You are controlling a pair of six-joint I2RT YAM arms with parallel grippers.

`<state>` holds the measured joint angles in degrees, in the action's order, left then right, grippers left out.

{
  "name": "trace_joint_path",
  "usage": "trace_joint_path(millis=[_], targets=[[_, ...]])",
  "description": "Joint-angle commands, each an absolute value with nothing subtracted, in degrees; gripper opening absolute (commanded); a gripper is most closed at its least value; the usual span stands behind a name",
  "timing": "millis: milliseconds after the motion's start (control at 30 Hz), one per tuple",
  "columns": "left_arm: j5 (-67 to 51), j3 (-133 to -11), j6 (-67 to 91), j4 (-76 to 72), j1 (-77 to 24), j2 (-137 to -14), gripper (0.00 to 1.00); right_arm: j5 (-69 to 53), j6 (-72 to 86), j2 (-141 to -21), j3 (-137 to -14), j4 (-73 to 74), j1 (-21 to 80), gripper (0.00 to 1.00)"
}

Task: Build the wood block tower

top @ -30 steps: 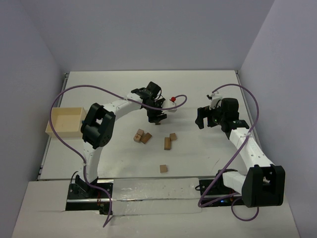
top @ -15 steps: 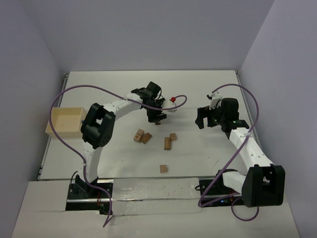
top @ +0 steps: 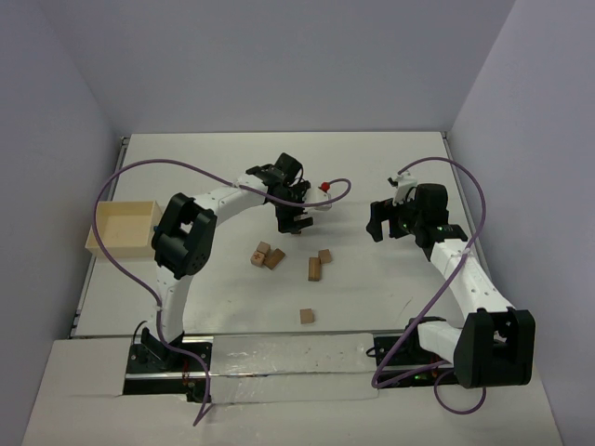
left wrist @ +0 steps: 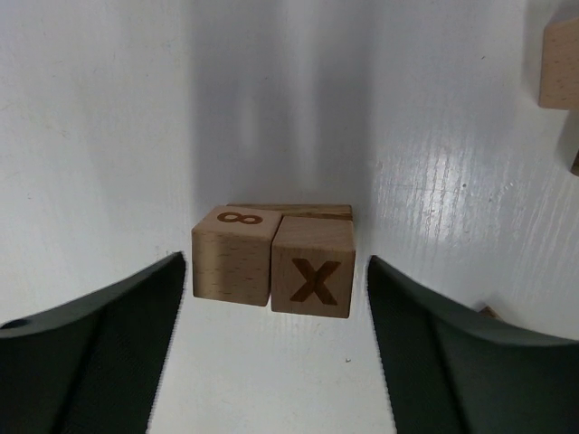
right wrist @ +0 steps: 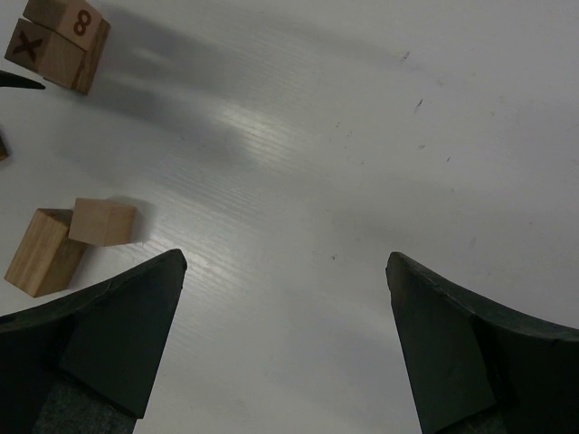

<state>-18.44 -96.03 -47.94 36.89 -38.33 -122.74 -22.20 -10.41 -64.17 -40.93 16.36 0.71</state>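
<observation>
Left wrist view shows two light-tan cubes touching side by side on a wood block: the 8 cube [left wrist: 232, 255] with its figure burnt into a side face, and the X cube [left wrist: 313, 269] with its letter on the top face. The flat block [left wrist: 289, 210] lies under them, only one edge showing. The left gripper [top: 296, 221] hangs over this group with its dark fingers [left wrist: 109, 334] spread wide; the cubes sit in the gap, clear of both fingers. Another block [left wrist: 561, 63] lies off to the far right. From above, more wood blocks lie loose nearer the arm bases: a close group of three, a long block [top: 315, 268] beside a small cube [top: 324, 255], and a lone cube [top: 307, 316] well apart. The right gripper [right wrist: 285, 262] is also wide, with bare table between its fingers. A pale tray [top: 121, 228] sits at the left edge, and a small red-tipped item [top: 325, 186] is fixed to the left gripper.
</observation>
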Motion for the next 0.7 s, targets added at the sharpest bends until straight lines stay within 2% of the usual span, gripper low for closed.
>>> trace_joint_path(millis=[0,133,400,667], targets=[[-20.44,-96.29,-48.43,36.79,-38.76,-121.48,0.92,-22.99,-11.07,-64.36,-43.09,16.44,0.44,1.00],[-20.78,-96.88,-48.13,37.14,-38.83,-120.60,0.99,-23.03,-10.99,-64.17,-43.07,16.44,0.43,1.00],[-21.04,-101.85,-45.20,40.01,-39.09,-114.21,0.99,-22.67,-8.63,-62.78,-43.04,15.40,0.44,1.00],[-18.20,-94.74,-33.53,33.92,-35.57,-93.34,0.99,-19.33,-0.06,-60.91,-50.03,18.30,2.75,1.00]])
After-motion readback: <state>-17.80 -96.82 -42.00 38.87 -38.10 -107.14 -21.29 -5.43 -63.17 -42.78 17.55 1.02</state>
